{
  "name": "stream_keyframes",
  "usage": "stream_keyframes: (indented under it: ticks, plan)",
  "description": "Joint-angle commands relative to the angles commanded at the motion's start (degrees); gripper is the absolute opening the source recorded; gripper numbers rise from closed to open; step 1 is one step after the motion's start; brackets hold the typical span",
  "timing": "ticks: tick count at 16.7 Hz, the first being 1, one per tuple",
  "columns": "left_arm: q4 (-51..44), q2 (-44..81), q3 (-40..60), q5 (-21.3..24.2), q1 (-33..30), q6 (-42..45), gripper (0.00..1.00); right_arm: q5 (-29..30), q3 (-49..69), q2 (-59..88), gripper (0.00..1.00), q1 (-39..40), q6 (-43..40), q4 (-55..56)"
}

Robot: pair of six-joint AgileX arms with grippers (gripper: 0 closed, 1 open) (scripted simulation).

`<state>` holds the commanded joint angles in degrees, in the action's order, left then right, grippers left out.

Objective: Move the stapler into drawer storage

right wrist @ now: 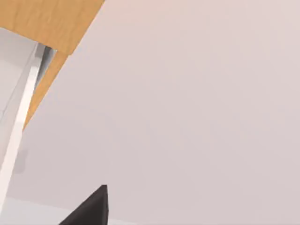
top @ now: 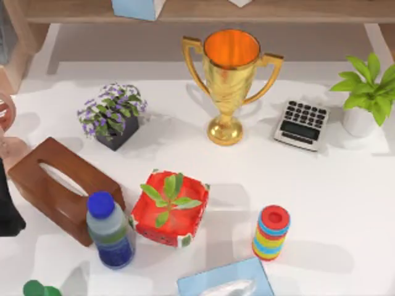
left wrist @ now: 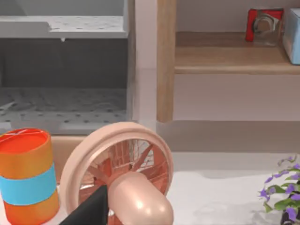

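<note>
A small red object with a silvery piece, which looks like the stapler (left wrist: 263, 26), stands on the wooden shelf (left wrist: 225, 58) at the back, beside a light blue box (left wrist: 293, 35). To the shelf's left is an open grey drawer compartment (left wrist: 63, 101) with a speckled floor. My left arm (top: 8, 206) shows as a dark shape at the table's left edge. One black finger of my left gripper (left wrist: 91, 208) sits close in front of a pink fan (left wrist: 117, 164), far from the shelf. One black finger of my right gripper (right wrist: 91, 206) shows against a plain pale surface.
On the table stand a gold trophy (top: 229, 80), a calculator (top: 302, 124), a purple flower pot (top: 114, 117), a green plant (top: 365, 92), a wooden tissue box (top: 58, 185), a water bottle (top: 110, 231), a red planter (top: 170, 208), a ring stack (top: 271, 232) and an orange can (left wrist: 27, 176).
</note>
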<state>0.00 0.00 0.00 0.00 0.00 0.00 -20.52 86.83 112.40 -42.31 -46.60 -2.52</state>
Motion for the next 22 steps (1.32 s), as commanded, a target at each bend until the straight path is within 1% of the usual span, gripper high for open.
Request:
stream_keyframes:
  ticks: [4,7,10,13,17,19,22]
  plan:
    - [0.00,0.00,0.00,0.00,0.00,0.00,1.00,-5.52,-17.92,-3.25,1.00,-7.29,-10.50,27.82]
    - [0.00,0.00,0.00,0.00,0.00,0.00,1.00,-9.48,-31.01,-3.18,1.00,-10.43,-18.67,47.58]
    - [0.00,0.00,0.00,0.00,0.00,0.00,1.00,-13.15,-42.83,-1.62,1.00,-10.68,-26.59,65.19]
    - [0.00,0.00,0.00,0.00,0.00,0.00,1.00,-16.44,-52.10,0.57,1.00,-7.76,-33.66,79.55]
    - [0.00,0.00,0.00,0.00,0.00,0.00,1.00,-19.57,-59.97,3.33,1.00,-2.42,-40.44,91.97]
    - [0.00,0.00,0.00,0.00,0.00,0.00,1.00,-20.28,-61.64,4.08,1.00,-0.83,-42.01,94.53]
    - [0.00,0.00,0.00,0.00,0.00,0.00,1.00,-20.41,-61.94,4.23,1.00,-0.52,-42.30,95.00]
